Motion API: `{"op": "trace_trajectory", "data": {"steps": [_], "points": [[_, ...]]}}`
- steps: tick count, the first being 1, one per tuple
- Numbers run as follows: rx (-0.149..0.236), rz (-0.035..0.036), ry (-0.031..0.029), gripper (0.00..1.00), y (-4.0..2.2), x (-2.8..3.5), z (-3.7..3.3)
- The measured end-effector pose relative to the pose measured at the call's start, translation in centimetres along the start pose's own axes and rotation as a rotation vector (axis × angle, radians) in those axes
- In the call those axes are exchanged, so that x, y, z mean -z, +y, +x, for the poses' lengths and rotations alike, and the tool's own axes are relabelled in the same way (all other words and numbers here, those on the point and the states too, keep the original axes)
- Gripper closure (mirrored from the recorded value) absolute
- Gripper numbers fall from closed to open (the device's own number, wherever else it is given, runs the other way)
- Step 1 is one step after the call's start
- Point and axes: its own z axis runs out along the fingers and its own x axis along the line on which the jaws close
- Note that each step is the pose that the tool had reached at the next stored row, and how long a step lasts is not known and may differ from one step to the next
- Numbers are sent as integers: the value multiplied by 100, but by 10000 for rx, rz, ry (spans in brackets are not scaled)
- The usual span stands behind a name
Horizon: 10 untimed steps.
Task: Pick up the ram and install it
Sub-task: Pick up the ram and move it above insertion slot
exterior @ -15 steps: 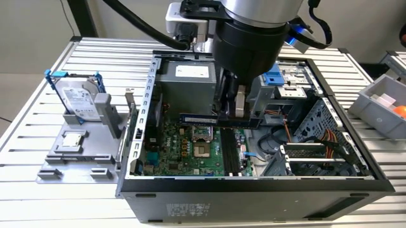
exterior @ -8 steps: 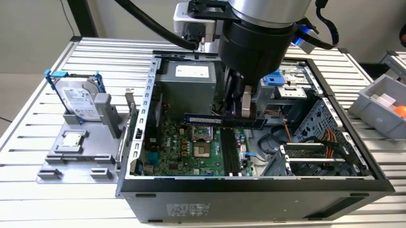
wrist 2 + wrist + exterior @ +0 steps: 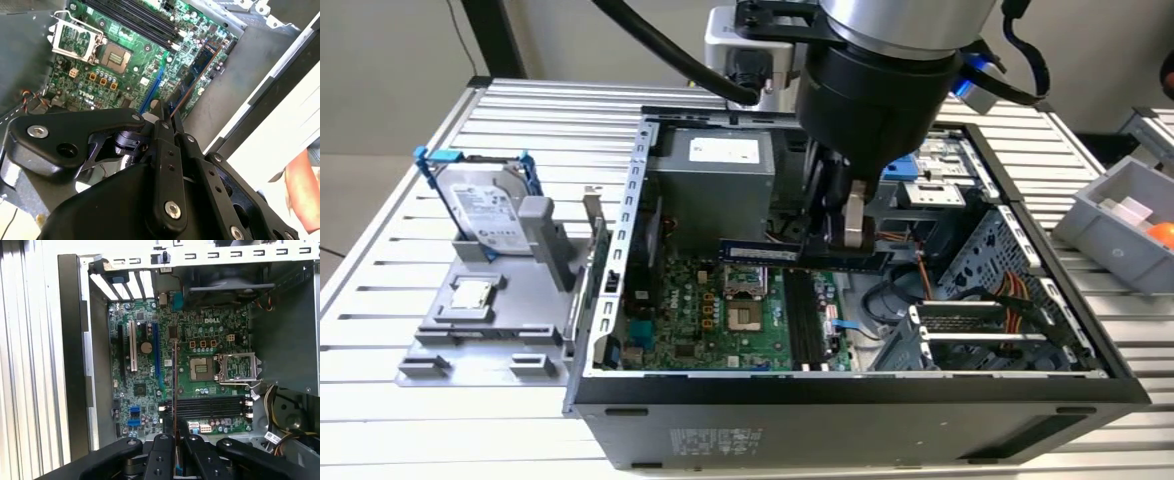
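The ram point(image 3: 781, 252), a long thin blue stick with dark chips, hangs level above the motherboard point(image 3: 707, 320) inside the open computer case. My gripper point(image 3: 843, 240) is shut on it near its middle. In the first wrist view the ram point(image 3: 173, 385) point(image 3: 197, 67) shows edge-on, running out from between the black fingers point(image 3: 162, 445) point(image 3: 162, 135). The black memory slots point(image 3: 807, 322) point(image 3: 207, 407) lie below the stick, and nothing is seated in them. The stick is apart from the slots and crosswise to them.
The processor socket point(image 3: 744, 300) stands open beside the slots. A grey power supply point(image 3: 714, 170) fills the case's back, with cables and a drive cage point(image 3: 974, 330) on the exterior view's right. Outside, a hard drive point(image 3: 487, 210) stands on a grey fixture, and a grey bin point(image 3: 1121, 225) sits opposite.
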Motion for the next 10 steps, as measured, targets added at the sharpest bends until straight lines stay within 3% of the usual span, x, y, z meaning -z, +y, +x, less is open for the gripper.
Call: {"op": "trace_trajectory", "data": {"steps": [10], "points": [[-38, -14, 39, 100, -123, 6, -10]]}}
